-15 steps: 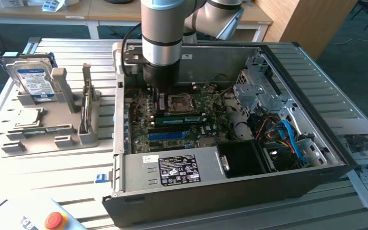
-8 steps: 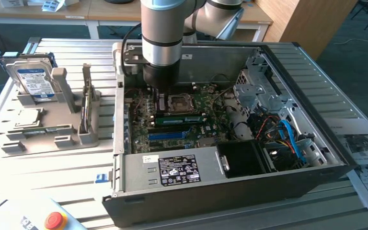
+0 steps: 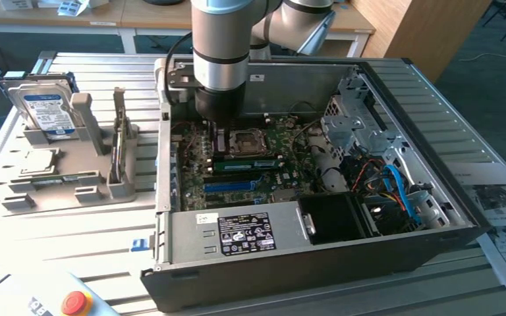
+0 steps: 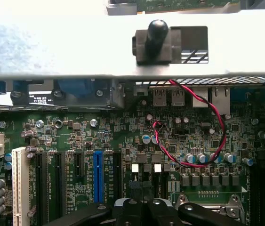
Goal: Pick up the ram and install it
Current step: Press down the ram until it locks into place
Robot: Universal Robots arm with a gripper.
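Note:
The ram (image 3: 121,135), a thin narrow board, stands on edge in a slot beside the processor socket, inside the computer case. My gripper (image 3: 221,143) is down inside the open case, low over the motherboard (image 3: 266,181), just beside the processor socket (image 3: 246,140) and right at the end of the ram. In the wrist view the gripper (image 4: 141,207) has its dark fingers (image 4: 128,207) pressed together with no board between them, above the green motherboard (image 4: 123,136) and next to the socket's metal frame (image 4: 212,202).
Green strips (image 3: 248,160) lie in the slots in front of the socket. A hard drive (image 3: 47,108) and a square silver chip (image 3: 37,161) sit in the holder. The power supply (image 3: 244,234), drive cage (image 3: 358,118) and cables (image 3: 394,187) crowd the case. Papers (image 3: 503,210) lie beside it.

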